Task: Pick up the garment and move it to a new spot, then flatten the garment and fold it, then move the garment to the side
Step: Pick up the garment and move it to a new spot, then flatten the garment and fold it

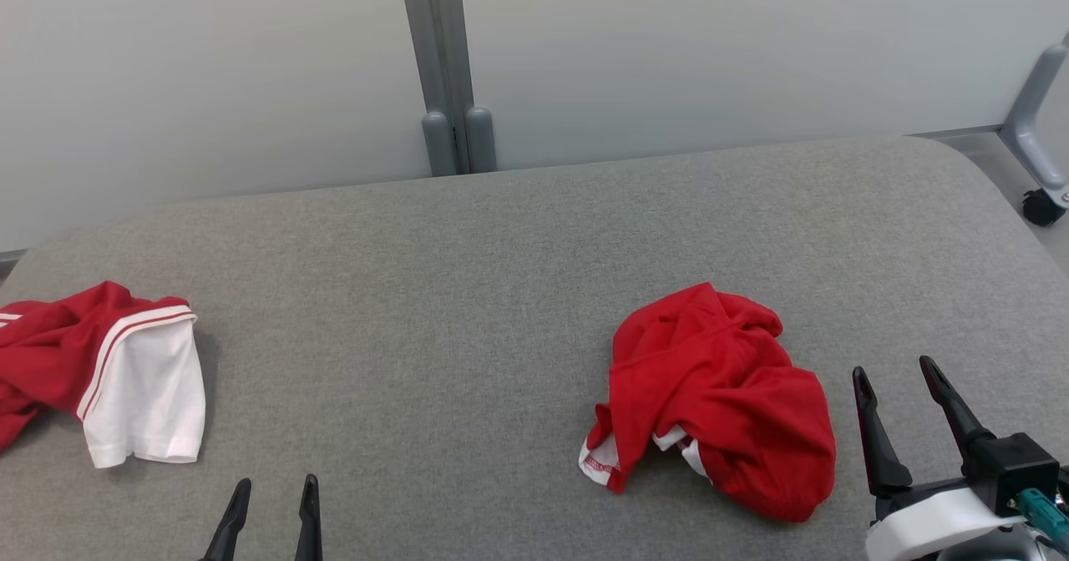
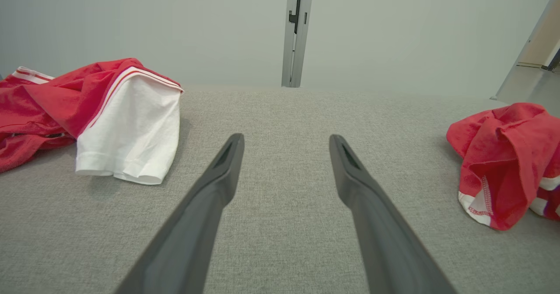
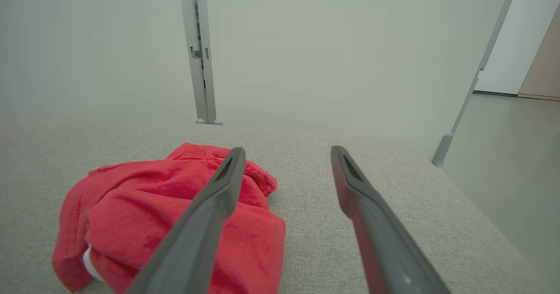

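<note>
Garment (image 1: 718, 394), red and crumpled into a heap, lies on the right half of the grey worktop (image 1: 468, 294), toward the near edge. White trim peeks from under its near-left fold. The right tool (image 1: 894, 371) sits just beside it on the right, not touching, its two fingers spread apart and empty. In the right wrist view its left finger crosses in front of the red cloth. The left tool (image 1: 277, 480) shows at the lower left, fingers likewise apart with nothing between them, well apart from the heap. A second garment (image 1: 117, 377), red with a white sleeve and striped trim, lies rumpled at the worktop's far left edge. Behind the worktop stands a pale wall (image 1: 209, 68) with a grey post (image 1: 447, 68). A caster (image 1: 1042, 207) shows at the far right.
</note>
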`<state>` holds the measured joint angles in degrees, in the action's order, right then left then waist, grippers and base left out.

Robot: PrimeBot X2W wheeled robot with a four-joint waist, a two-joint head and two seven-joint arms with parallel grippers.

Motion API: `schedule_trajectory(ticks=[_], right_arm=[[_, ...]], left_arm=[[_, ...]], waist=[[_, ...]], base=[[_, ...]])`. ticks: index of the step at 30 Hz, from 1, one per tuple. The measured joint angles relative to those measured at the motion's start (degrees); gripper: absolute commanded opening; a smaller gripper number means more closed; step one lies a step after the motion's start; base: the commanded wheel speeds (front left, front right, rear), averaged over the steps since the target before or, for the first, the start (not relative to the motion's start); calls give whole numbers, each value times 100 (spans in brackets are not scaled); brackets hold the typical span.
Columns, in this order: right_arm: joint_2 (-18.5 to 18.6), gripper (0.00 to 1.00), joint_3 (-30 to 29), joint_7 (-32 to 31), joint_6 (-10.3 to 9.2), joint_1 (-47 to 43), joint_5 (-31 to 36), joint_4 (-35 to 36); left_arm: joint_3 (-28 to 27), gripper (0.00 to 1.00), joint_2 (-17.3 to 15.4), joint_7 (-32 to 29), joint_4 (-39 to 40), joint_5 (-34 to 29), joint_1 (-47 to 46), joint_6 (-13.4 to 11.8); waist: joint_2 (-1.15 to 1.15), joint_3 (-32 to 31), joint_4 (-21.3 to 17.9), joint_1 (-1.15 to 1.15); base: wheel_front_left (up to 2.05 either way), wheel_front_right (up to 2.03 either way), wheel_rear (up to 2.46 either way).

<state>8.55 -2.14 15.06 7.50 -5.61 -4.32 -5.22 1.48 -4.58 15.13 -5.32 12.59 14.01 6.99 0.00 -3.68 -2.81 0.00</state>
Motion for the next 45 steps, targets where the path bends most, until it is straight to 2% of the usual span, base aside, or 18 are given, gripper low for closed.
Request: schedule_trajectory(ticks=[11,13,17,19,23,25,27,29,35,38,39,40,45], right_arm=[[2,100,12,0,0,-13,-12,-14],[10,100,9,0,0,-15,-20,-4],[65,100,57,0,0,-9,-27,21],[107,100,169,-1,0,13,-9,37],[111,100,304,0,0,132,-20,57],[109,100,366,0,0,157,-51,43],[111,100,403,-1,0,175,-63,21],[113,100,425,-1,0,220,-69,2],[111,100,326,0,0,274,-108,12],[88,100,334,0,0,307,-113,14],[83,100,323,0,0,310,-113,11],[77,100,321,0,0,310,-113,9],[31,100,214,0,0,270,-127,1]], left_arm=[[26,100,59,0,-41,-152,-25,33],[313,100,70,0,-58,-77,-104,33],[1452,100,111,0,-264,244,-597,35],[1963,100,162,-65,-525,687,-951,42],[2573,100,169,-330,-1072,1448,-1632,40],[2889,100,174,-447,-1323,2119,-1929,20],[3249,100,175,-568,-1547,2437,-2172,3],[3510,100,187,-648,-1641,3144,-2384,1],[4039,100,187,-646,-2241,3723,-2988,-345],[4257,100,186,-641,-2581,3918,-3193,-348],[4355,45,181,-642,-2687,3985,-3271,-343],[4424,0,183,-644,-2761,4038,-3335,-330],[4433,0,181,-335,-2851,4340,-3670,-245]], waist=[[0,20,-20,0],[0,38,-32,0],[0,132,-50,0],[0,205,-73,0],[0,335,-171,0],[0,387,-270,0],[0,438,-370,0],[0,495,-489,0],[0,665,-799,0],[0,744,-928,0],[0,769,-966,0],[0,787,-994,0],[0,795,-1059,0]], base=[[0,0,0],[0,0,0],[0,0,0],[0,0,0],[0,0,0],[0,0,0],[0,0,0],[0,0,0],[0,0,0],[0,0,0],[0,0,0],[0,0,0],[0,0,0]])
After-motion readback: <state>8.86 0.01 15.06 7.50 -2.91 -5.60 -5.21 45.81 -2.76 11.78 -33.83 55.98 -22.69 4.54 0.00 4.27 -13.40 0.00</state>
